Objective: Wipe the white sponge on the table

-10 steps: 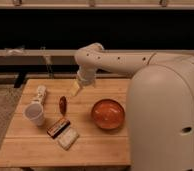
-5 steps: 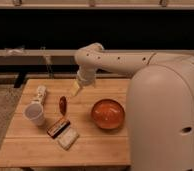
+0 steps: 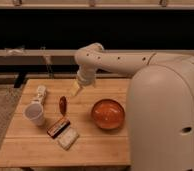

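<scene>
The white sponge (image 3: 68, 138) lies flat on the light wooden table (image 3: 35, 147), near the front, just right of and touching a dark brown bar (image 3: 58, 127). My gripper (image 3: 76, 88) hangs from the white arm (image 3: 115, 61) above the table's far middle, well behind the sponge and apart from it. It holds nothing that I can make out.
A white paper cup (image 3: 35, 114) stands at the left. A pale bottle-like object (image 3: 39, 93) lies behind it. A small reddish-brown object (image 3: 63, 104) lies below the gripper. An orange bowl (image 3: 108, 113) sits right of centre. The robot's white body (image 3: 165, 120) covers the table's right side.
</scene>
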